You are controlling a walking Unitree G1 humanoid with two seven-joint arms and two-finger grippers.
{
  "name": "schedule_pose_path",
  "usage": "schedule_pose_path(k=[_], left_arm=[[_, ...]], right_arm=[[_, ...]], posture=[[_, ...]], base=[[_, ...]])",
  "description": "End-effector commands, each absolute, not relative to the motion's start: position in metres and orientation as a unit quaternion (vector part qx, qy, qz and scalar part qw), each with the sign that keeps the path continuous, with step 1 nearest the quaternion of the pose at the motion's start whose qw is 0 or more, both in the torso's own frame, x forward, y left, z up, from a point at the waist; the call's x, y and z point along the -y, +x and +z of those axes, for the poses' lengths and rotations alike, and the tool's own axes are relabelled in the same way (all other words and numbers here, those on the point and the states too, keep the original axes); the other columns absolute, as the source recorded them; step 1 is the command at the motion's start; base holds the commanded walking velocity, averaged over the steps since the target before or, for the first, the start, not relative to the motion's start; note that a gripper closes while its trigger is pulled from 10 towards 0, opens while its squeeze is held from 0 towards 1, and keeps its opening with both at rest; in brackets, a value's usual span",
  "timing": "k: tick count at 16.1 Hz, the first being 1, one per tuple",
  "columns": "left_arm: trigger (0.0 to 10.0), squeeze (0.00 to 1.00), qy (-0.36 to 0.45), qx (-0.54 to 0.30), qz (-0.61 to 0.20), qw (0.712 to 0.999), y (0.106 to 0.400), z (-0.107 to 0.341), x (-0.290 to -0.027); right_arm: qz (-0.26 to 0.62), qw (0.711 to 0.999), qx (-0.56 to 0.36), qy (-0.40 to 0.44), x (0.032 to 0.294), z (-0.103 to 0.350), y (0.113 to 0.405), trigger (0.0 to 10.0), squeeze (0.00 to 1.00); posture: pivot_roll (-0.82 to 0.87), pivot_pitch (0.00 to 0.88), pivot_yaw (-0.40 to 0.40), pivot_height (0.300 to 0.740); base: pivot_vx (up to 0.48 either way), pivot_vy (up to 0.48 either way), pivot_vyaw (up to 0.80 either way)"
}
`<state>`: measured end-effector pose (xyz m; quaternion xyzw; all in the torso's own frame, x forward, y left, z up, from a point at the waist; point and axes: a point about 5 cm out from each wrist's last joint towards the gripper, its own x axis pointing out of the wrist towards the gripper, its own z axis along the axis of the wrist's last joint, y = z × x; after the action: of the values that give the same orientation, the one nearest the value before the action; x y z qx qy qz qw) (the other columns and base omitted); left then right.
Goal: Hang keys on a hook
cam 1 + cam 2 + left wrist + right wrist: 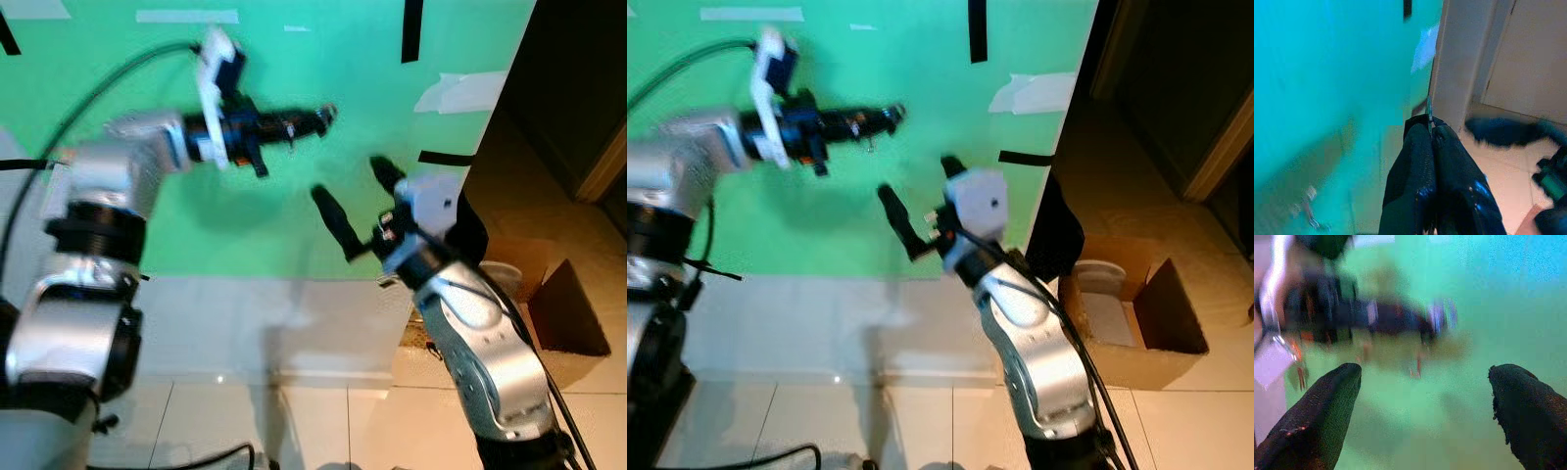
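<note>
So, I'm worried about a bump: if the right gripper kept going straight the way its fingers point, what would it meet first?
Probably the left gripper, which crosses blurred just ahead of the open right gripper, with the green wall behind it. Depth between the two is unclear.

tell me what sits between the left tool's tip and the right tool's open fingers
Nothing: in the left eye view, bare green wall shows in the gap between the left tool and the right tool.
</note>
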<state>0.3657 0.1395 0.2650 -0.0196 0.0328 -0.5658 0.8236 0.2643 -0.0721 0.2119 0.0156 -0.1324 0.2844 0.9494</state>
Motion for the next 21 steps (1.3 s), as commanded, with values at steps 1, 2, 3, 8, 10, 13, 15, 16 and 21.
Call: schedule_pose_path(k=[1, 2, 3, 8, 10, 13, 15, 16, 21], left_arm=[[10.0, 0.00, -0.024, -0.032, -0.568, 0.822, 0.363, 0.266, -0.136], [10.0, 0.00, -0.032, -0.032, -0.569, 0.821, 0.361, 0.265, -0.133], [10.0, 0.00, -0.039, -0.031, -0.570, 0.820, 0.360, 0.265, -0.130], [10.0, 0.00, -0.064, -0.042, -0.604, 0.794, 0.345, 0.265, -0.122], [10.0, 0.00, -0.061, -0.054, -0.615, 0.785, 0.340, 0.262, -0.125], [10.0, 0.00, -0.058, -0.064, -0.607, 0.790, 0.338, 0.260, -0.132], [10.0, 0.00, -0.055, -0.069, -0.600, 0.795, 0.337, 0.259, -0.137], [10.0, 0.00, -0.050, -0.075, -0.598, 0.796, 0.336, 0.257, -0.141], [10.0, 0.00, -0.049, -0.079, -0.599, 0.796, 0.332, 0.257, -0.144]], right_arm=[[0.291, 0.944, 0.157, 0.018, 0.068, 0.224, 0.263, 10.0, 0.00], [0.298, 0.941, 0.162, 0.011, 0.065, 0.226, 0.263, 10.0, 0.00], [0.304, 0.939, 0.162, 0.007, 0.063, 0.227, 0.263, 10.0, 0.00], [0.265, 0.955, 0.134, -0.008, 0.068, 0.221, 0.272, 10.0, 0.00], [0.249, 0.959, 0.137, -0.003, 0.072, 0.222, 0.274, 10.0, 0.00], [0.237, 0.961, 0.141, 0.003, 0.075, 0.225, 0.275, 10.0, 0.00], [0.234, 0.962, 0.140, 0.001, 0.077, 0.225, 0.276, 10.0, 0.00], [0.231, 0.963, 0.139, 0.000, 0.081, 0.224, 0.276, 10.0, 0.00], [0.221, 0.967, 0.129, -0.003, 0.087, 0.220, 0.278, 10.0, 0.00]], posture=[[0.03, 0.000, 0.040, 0.740], [0.03, 0.000, 0.039, 0.740], [0.03, 0.000, 0.036, 0.740], [0.02, 0.000, 0.034, 0.740], [0.02, 0.000, 0.035, 0.740], [0.02, 0.000, 0.033, 0.740], [0.02, 0.000, 0.031, 0.740], [0.02, 0.000, 0.029, 0.740], [0.03, 0.000, 0.021, 0.740]], base=[[0.000, 0.000, 0.00], [0.000, 0.000, 0.00], [0.000, 0.000, 0.00], [0.000, 0.000, 0.00], [0.000, 0.000, 0.00], [0.000, 0.000, 0.00], [0.000, 0.000, 0.00], [0.000, 0.000, 0.00], [0.000, 0.000, 0.00]])
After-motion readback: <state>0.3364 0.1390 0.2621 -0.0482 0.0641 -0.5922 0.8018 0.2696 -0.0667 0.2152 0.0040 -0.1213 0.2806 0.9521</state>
